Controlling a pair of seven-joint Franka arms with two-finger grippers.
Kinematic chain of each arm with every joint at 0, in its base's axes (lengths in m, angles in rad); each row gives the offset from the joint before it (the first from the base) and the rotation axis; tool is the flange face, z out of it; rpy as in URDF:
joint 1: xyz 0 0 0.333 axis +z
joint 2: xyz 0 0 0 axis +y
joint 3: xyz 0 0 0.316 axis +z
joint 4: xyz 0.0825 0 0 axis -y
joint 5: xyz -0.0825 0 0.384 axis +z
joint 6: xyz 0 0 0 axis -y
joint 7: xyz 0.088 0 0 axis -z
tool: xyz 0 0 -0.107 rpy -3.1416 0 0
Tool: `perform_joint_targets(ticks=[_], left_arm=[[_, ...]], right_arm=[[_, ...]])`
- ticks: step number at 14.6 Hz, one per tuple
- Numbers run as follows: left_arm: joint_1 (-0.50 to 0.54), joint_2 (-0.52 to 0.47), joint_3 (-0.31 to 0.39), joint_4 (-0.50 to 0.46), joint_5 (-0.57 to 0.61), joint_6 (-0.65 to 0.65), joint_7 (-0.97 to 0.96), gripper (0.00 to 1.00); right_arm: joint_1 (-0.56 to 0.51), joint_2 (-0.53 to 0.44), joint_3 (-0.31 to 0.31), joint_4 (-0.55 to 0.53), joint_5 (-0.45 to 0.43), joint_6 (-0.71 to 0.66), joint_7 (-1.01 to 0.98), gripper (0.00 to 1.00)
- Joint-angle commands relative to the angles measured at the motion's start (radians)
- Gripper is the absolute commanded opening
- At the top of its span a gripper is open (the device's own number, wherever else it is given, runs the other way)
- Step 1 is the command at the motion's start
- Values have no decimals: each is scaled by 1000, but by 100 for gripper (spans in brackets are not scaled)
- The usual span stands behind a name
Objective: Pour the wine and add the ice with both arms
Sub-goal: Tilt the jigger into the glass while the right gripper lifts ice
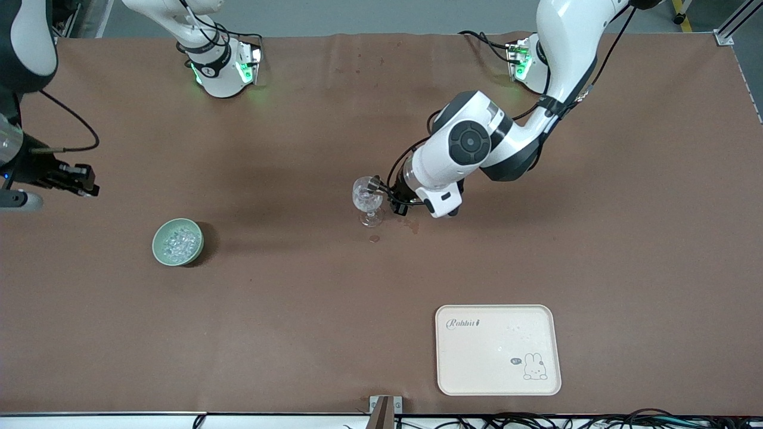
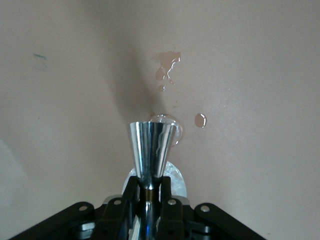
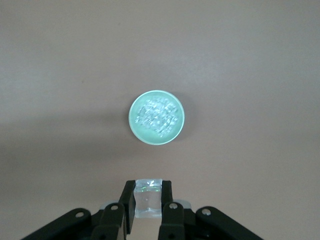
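Two arms busy here. The left end effector (image 2: pixel 148 192) is clamped on a shiny metal jigger (image 2: pixel 151 150), tipped over the wine glass (image 1: pixel 368 199) standing mid-table, so it looks like the pour step is in hand. The right end effector (image 3: pixel 148 200) hangs up in the air at the right arm's end of the table, pinched shut on a small clear cube (image 3: pixel 147 199), looking down at the green bowl (image 3: pixel 131 116) with the ice (image 3: pixel 158 115) heaped in it.

There are already wet spots (image 2: pixel 168 67) on the table (image 1: pixel 626 250) next to the glass, so I'd say aim matters: keep the jigger's lip right over the bowl of the glass, tilt slow, and don't bump the rim since a stemmed glass tips easily. The cream tray (image 1: pixel 498 350) sits nearer the camera, nothing on it.
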Motion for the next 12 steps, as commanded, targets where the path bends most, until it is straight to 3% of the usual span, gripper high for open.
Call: perform_joint_targets(ticks=[1,9,12], left_arm=[[-22,1,5,13,55,4,-40,0],[-57,2,6,13,212,1,-109,0],[-59,-1,9,11,219,-1,-109,0]], right_arm=[[53,-54,10,-11,-7,-31,93,4],[18,-35,-1,194,-6,-177,80,4],[17,-17,-6,236,-6,-212,54,3]])
